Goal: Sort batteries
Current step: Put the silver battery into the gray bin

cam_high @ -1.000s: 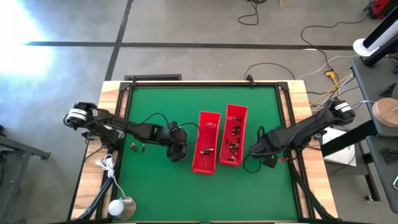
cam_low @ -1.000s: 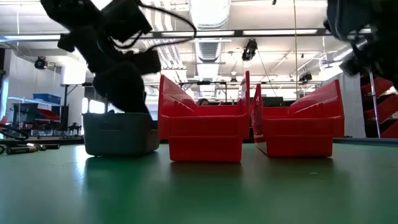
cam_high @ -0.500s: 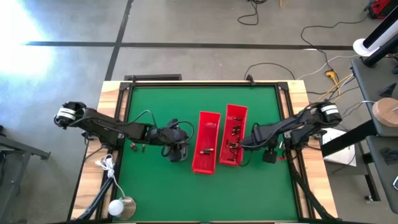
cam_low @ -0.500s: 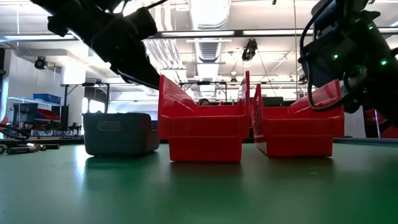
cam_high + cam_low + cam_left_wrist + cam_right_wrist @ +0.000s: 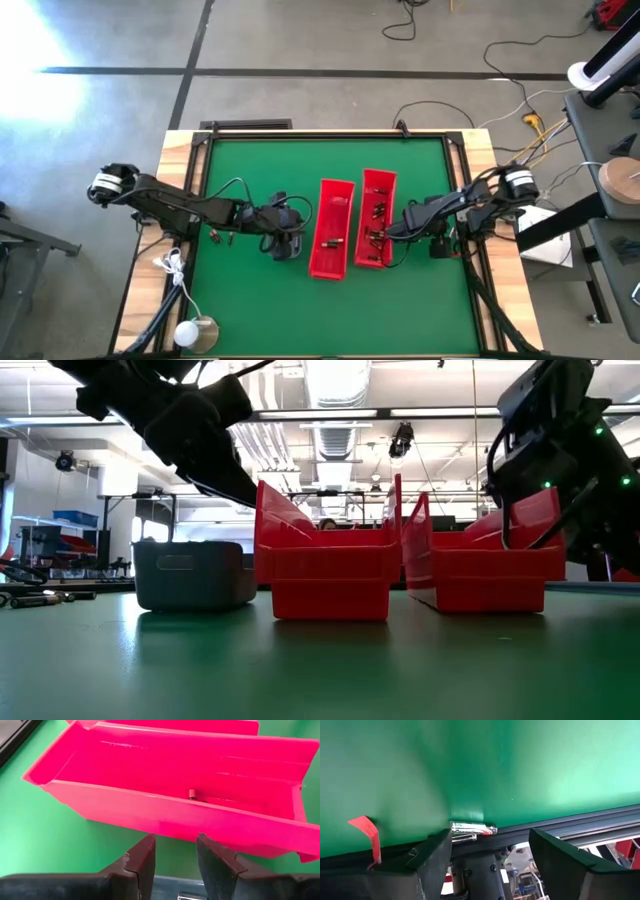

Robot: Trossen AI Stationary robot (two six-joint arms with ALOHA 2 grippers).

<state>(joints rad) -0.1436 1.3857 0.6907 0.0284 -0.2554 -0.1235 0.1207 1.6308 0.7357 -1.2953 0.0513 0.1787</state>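
Green felt-covered table [image 5: 250,160] with a wooden border, seen from above. Near its middle, two long red plastic bins side by side: the left red bin [image 5: 331,229] holding two small dark batteries [image 5: 191,794], the right red bin [image 5: 376,215] holding a cluster of small dark batteries with silvery and orange-red parts [image 5: 375,225]. Left of both bins, a small grey rectangular tray [image 5: 192,574], mostly covered from overhead by the left arm. More tiny loose batteries [image 5: 221,237] lying on the felt, well left of the tray. Left gripper [image 5: 175,857] hovering above the tray's near edge, facing the left red bin, its two dark fingers [image 5: 141,865] parted with a narrow gap and holding nothing. Right gripper [image 5: 392,233] pressed close against the outer wall of the right red bin, whose end looks tilted up off the felt in the low view; wrist view there filled with green, dark fingers [image 5: 437,855] spread wide. Between those fingers, two silvery batteries, one with a reddish end [image 5: 471,829], seemingly loose rather than clamped.
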